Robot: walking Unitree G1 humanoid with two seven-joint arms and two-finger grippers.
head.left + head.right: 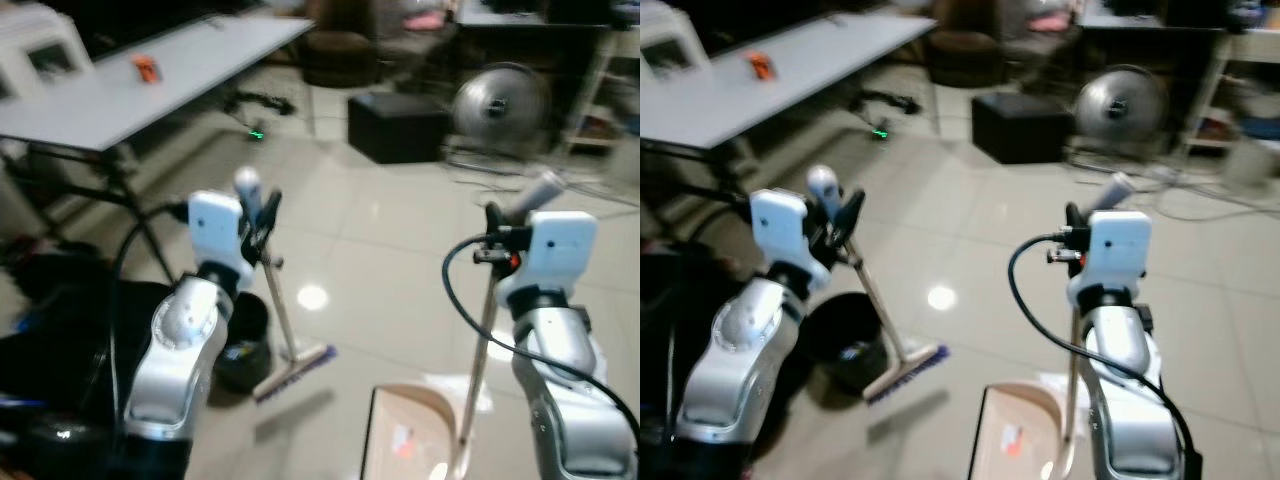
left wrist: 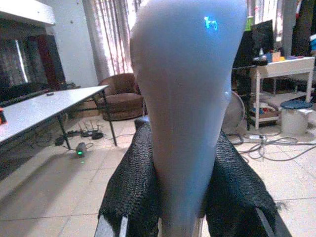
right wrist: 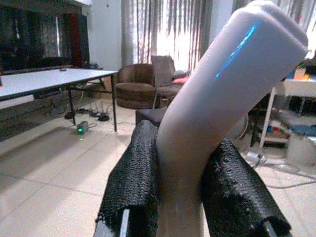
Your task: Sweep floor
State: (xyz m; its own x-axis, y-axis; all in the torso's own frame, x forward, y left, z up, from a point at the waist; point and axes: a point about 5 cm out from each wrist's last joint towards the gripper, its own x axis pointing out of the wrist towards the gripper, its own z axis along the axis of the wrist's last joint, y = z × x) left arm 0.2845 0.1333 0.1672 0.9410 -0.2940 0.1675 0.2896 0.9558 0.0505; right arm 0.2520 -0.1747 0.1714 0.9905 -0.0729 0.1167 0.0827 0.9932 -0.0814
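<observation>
Left eye view gives us the whole scene: our left gripper (image 1: 262,222) clamps the upper handle of the broom (image 1: 283,330), whose shaft slants down to a brush head held above the tiled floor (image 1: 380,240) just beside a black bin (image 1: 243,345). Our right gripper (image 1: 497,232) grips the handle of the dustpan (image 1: 400,435) — its tan pan sits on the floor at the lower edge of the frame, with white scraps beside it.

Left wrist view adds what the head camera cannot: both black fingers (image 2: 133,187) press flat against the pale broom grip, one on each side. Right wrist view shows the same hold on the angled dustpan grip, fingers (image 3: 136,182) tight on both sides.

Beyond — a grey table (image 1: 150,80), a black box (image 1: 397,125) and a floor fan (image 1: 500,100).
</observation>
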